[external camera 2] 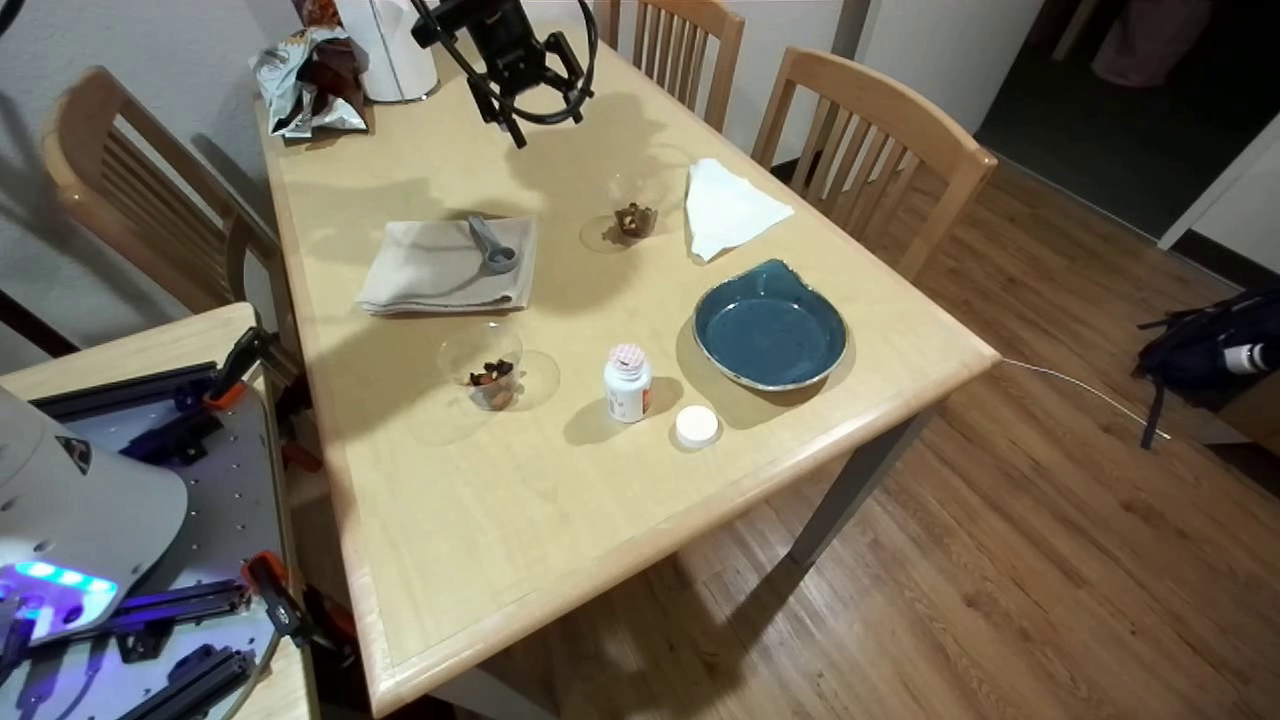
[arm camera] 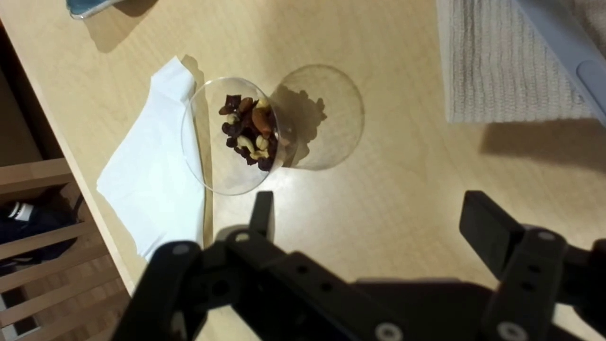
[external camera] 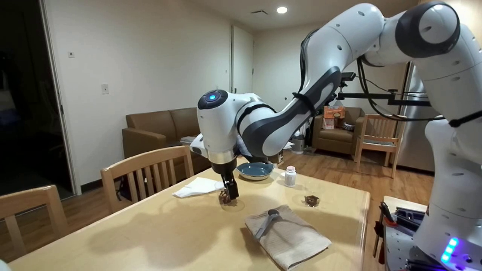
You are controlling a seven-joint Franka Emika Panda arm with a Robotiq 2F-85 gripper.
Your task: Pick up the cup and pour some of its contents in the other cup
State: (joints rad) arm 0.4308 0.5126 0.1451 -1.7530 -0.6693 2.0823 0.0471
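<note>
The tabletop (external camera 2: 480,540) carries one clear cup (arm camera: 213,166) of mixed nuts (arm camera: 255,132) just beside one white napkin (arm camera: 156,175), and a second clear cup (external camera 2: 478,348) near one white bottle (external camera 2: 628,390): two cups. It also bears one white cap (external camera 2: 697,427), one blue dish (external camera 2: 770,330), one crumpled bag (external camera 2: 315,85) and one folded cloth (external camera 2: 425,262) with one grey scoop (external camera 2: 490,245) on it. The arm (external camera: 335,41) arches over the tabletop, bent downward at its end; the pincer (arm camera: 369,208) hangs near the cup by the napkin, jaws spread wide.
</note>
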